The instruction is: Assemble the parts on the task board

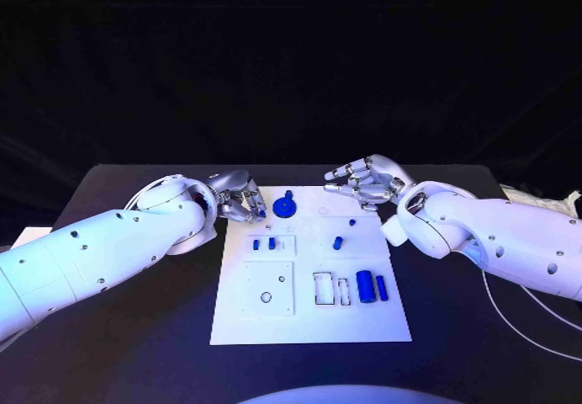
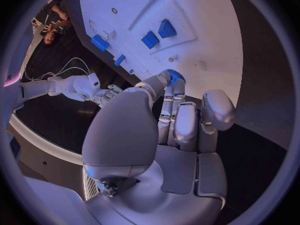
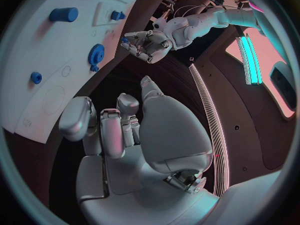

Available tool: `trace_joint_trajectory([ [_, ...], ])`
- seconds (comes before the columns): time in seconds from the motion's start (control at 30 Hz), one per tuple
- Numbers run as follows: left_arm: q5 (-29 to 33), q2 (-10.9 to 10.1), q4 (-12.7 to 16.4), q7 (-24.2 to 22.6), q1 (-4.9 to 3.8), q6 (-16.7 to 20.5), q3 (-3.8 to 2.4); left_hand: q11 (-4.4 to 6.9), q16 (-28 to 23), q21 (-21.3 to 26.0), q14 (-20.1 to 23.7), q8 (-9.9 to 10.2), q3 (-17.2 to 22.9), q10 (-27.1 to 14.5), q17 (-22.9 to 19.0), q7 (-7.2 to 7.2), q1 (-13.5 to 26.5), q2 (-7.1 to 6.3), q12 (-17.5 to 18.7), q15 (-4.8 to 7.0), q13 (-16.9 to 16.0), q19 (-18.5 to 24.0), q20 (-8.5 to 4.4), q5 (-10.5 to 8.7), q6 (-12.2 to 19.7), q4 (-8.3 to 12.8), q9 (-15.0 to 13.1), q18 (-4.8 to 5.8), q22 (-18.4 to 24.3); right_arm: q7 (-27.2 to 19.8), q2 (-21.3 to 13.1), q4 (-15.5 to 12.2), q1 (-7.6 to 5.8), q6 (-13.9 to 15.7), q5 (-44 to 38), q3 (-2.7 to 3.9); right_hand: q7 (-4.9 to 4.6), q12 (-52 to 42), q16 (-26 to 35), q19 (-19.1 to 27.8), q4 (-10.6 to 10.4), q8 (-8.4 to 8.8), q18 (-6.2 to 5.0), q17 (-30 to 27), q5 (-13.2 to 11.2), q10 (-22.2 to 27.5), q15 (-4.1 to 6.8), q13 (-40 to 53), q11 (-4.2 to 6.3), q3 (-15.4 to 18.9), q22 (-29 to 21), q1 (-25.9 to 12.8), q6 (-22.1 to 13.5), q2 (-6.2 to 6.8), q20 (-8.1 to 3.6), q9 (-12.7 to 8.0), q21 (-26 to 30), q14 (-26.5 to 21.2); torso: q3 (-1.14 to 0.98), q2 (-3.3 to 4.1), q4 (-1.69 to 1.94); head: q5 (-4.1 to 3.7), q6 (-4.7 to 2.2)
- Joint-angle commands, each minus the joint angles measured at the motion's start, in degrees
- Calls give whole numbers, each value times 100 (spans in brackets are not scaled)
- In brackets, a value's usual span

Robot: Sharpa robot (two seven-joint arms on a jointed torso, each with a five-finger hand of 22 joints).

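Note:
The white task board (image 1: 309, 316) lies in the middle of the table. A blue gear (image 1: 285, 204) sits on its far edge. My left hand (image 1: 239, 200) hovers at the board's far left corner, fingers nearly closed on a small blue piece. From the left wrist, its fingertips (image 2: 167, 80) reach just short of the gear (image 2: 175, 77). My right hand (image 1: 364, 183) hangs over the far right corner, holding nothing, fingers half curled (image 3: 109, 127). A small blue peg (image 1: 351, 222), a short blue piece (image 1: 337, 243), two small blue pieces (image 1: 265, 244) and a blue cylinder (image 1: 365, 286) are on the board.
A thin blue bar (image 1: 382, 288) lies beside the cylinder, next to white rectangular slots (image 1: 324, 288). A square plate with a hole (image 1: 267, 290) takes up the board's near left. White cables (image 1: 521, 307) trail on the black table at the right.

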State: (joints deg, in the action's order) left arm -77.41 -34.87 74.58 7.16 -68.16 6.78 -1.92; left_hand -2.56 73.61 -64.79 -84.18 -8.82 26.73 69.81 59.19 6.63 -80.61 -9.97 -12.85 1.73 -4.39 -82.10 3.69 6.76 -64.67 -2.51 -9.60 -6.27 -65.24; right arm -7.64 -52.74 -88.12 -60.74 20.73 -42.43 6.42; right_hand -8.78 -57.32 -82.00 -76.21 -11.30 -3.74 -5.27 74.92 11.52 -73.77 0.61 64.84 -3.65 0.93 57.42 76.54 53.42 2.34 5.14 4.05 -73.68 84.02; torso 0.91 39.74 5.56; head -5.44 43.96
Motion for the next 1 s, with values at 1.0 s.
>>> trace_joint_trajectory([
  [1.0,-341,266,-235,41,49,-301,155,-10,-19,-32,-97,38,0,28,-16,-8,30,12,50,30,-8,-24,7,-1,-25,-10,17,48,-17,-37,7,-16,7,-91,-10,-2,-7,13,24,35,-13,-17,-90,202,26,42,18,-9,-6,50,-7,-26,30,-66,0,8,20,313,1,4,-8,1,51],
])
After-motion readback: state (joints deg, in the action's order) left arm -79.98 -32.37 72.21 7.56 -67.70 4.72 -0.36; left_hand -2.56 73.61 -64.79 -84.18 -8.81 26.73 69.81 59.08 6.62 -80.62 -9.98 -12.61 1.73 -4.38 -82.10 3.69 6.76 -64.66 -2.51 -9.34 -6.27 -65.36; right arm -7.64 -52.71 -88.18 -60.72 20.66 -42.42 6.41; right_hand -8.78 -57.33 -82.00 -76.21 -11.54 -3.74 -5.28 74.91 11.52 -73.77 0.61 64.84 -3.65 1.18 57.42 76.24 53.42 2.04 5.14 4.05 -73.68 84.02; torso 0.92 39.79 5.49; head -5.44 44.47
